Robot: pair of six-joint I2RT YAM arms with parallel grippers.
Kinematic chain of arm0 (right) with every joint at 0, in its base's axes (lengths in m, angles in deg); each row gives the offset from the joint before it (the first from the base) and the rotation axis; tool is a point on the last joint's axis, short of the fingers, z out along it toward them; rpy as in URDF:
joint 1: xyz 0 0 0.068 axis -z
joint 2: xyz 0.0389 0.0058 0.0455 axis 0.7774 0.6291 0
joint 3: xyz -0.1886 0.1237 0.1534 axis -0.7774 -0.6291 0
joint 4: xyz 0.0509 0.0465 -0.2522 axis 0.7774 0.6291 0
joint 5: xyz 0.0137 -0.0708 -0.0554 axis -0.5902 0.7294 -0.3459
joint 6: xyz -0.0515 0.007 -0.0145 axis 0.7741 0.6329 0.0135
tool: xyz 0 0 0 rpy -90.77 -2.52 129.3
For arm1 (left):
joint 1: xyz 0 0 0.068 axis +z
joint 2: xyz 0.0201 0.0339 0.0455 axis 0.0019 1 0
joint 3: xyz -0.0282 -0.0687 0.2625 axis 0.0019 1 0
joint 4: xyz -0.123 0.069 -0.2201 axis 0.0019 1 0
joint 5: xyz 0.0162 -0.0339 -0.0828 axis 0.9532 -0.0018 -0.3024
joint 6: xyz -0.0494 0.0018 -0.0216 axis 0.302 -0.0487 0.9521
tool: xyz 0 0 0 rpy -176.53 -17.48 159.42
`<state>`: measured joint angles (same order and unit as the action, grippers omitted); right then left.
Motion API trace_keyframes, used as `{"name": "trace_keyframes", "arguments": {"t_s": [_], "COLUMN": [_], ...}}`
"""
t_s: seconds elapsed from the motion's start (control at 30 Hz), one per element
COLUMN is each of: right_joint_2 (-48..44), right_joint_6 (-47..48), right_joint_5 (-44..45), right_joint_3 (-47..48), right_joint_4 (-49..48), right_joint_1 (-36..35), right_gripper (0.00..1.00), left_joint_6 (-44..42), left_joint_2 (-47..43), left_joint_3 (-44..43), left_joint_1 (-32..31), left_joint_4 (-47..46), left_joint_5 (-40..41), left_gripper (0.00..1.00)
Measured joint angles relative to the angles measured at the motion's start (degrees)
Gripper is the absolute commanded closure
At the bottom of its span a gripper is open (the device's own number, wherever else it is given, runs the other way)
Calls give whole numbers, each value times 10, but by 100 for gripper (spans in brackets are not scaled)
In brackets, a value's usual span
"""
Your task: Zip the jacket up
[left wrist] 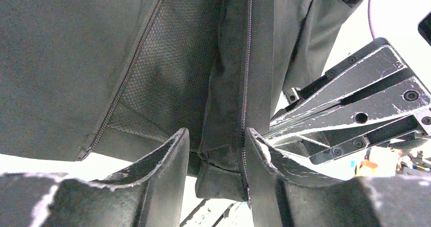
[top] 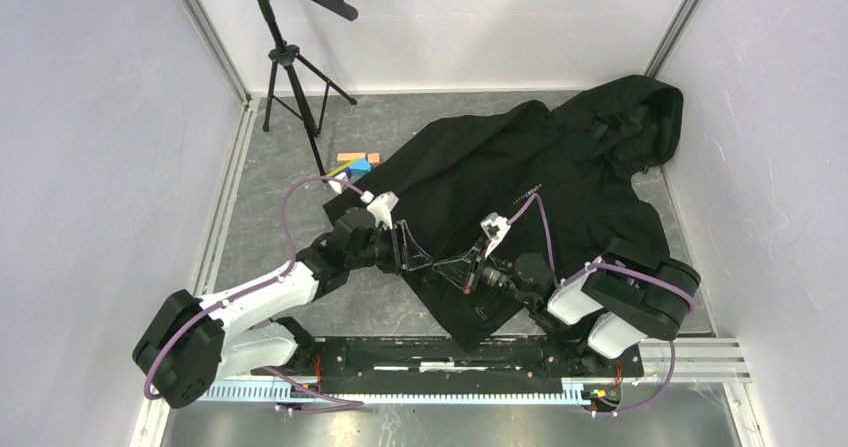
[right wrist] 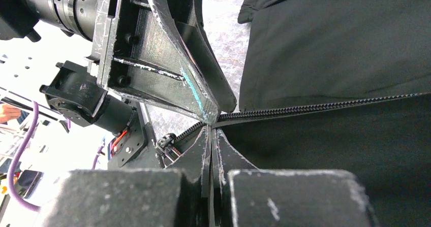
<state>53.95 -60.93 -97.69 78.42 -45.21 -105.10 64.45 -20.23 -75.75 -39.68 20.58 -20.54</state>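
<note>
**Jacket spread on bench, both pincers at the lower zip**

Black hooded fabric jacket [top: 530,162] lies flat and diagonal across the grey mottled bench [top: 420,117]. Its hood [top: 640,107] is in the far right corner by the right wall, and its hem points to the near middle, close to the black base plate [top: 430,352] carrying the arms. Small white lettering [top: 527,195] shows on the chest.

White panel walls [top: 110,167] with metal corner posts close in three sides. A black tripod stand [top: 290,77] with a perforated plate on top is at far left. Small orange, blue and yellow blocks [top: 357,161] sit just beside the jacket's left edge. Purple cables [top: 290,207] loop along both arms.

Left pincer [left wrist: 216,139]: jaws apart, straddling the front flap at the hem, one pad [left wrist: 259,151] touching the zip teeth. The zip above it is unjoined, mesh lining showing.

Right pincer [right wrist: 211,131]: jaws pressed together, tips right on the zip chain and pinching the jacket's edge there. The left pincer's fingertip touches the same spot.
</note>
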Motion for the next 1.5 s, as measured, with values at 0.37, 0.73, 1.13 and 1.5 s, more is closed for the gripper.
{"name": "trace_keyframes", "arguments": {"t_s": [0.37,0.73,1.13,1.5], "right_joint_2": [14,32,43,39], "right_joint_6": [-12,-21,-21,-24], "right_joint_5": [-4,-7,-6,-7], "right_joint_3": [-5,-5,-10,-17], "right_joint_4": [-22,-30,-28,-32], "right_joint_1": [0,1,2,2], "right_gripper": [99,100,100,91], "left_joint_6": [0,0,0,-5], "left_joint_2": [-9,8,53,51], "left_joint_3": [5,8,3,5], "left_joint_1": [-5,-5,-6,-6], "left_joint_4": [1,-3,-37,-64], "left_joint_5": [3,-7,-41,-68], "left_gripper": [40,54,87,98]}}
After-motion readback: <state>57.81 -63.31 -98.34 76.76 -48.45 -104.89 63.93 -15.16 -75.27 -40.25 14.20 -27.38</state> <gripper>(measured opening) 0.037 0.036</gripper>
